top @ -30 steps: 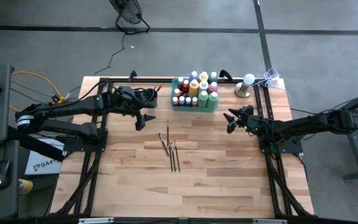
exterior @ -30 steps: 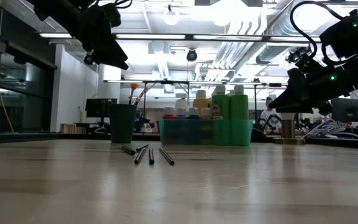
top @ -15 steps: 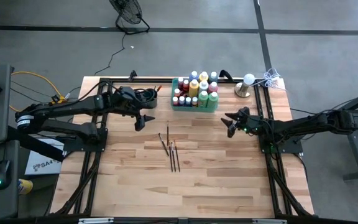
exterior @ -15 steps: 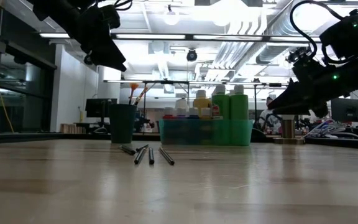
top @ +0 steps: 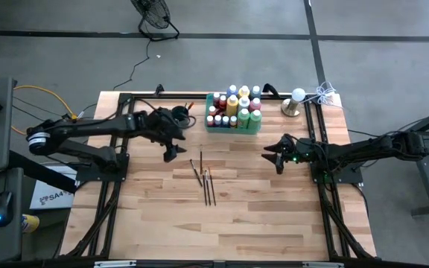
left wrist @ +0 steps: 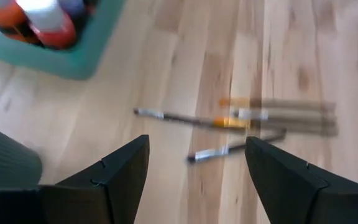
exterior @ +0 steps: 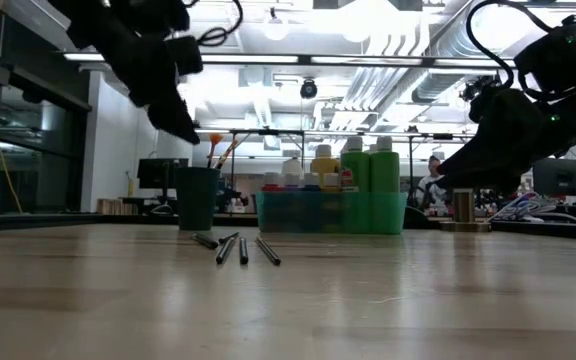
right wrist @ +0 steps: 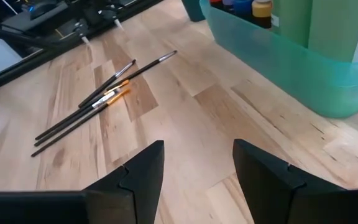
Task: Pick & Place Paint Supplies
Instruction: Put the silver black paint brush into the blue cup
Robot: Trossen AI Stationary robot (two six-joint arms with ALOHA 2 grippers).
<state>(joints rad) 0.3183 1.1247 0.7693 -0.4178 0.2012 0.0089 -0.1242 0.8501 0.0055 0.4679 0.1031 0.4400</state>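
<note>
Thin dark paintbrushes (top: 205,181) lying mid-worktop, orange bands showing only in wrist views, left gripper (top: 170,152) and right gripper (top: 278,163) both open, holding nothing, paint bottles (top: 234,109) in green tray (top: 208,110) near back edge.

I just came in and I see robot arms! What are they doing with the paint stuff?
Nothing is being held right now. The left gripper hangs open above the table, near the loose paintbrushes lying on the wood. The right gripper hangs open on the other side of them. The paint bottles stand in the green tray, and a dark cup beside it holds more brushes.
</note>
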